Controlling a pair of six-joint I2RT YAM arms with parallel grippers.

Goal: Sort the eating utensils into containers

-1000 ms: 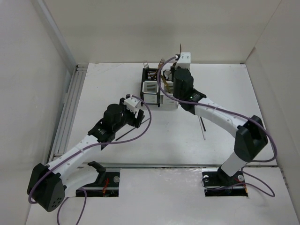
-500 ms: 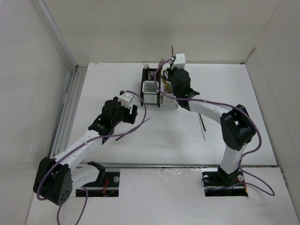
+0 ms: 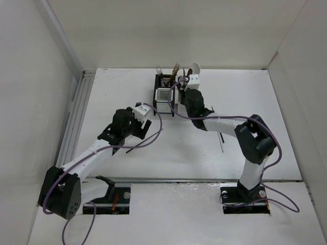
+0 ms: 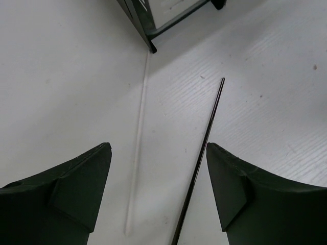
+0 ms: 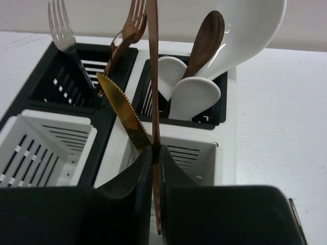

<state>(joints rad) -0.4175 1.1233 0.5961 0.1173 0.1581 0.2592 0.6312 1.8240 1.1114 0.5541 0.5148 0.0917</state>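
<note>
White tabletop (image 3: pixel 117 87) between pale walls (image 3: pixel 41 76): at 9 o'clock, the left gripper (image 4: pixel 158 153) hovers with jaws spread over a white chopstick (image 4: pixel 139 143) and a black chopstick (image 4: pixel 204 148) lying side by side. At 12 o'clock, the right gripper (image 5: pixel 156 150) is clamped on a slim copper utensil (image 5: pixel 152 76), upright above the containers (image 3: pixel 164 94), which hold forks (image 5: pixel 61 25), spoons (image 5: pixel 191 97) and a serrated knife (image 5: pixel 122 115).
</note>
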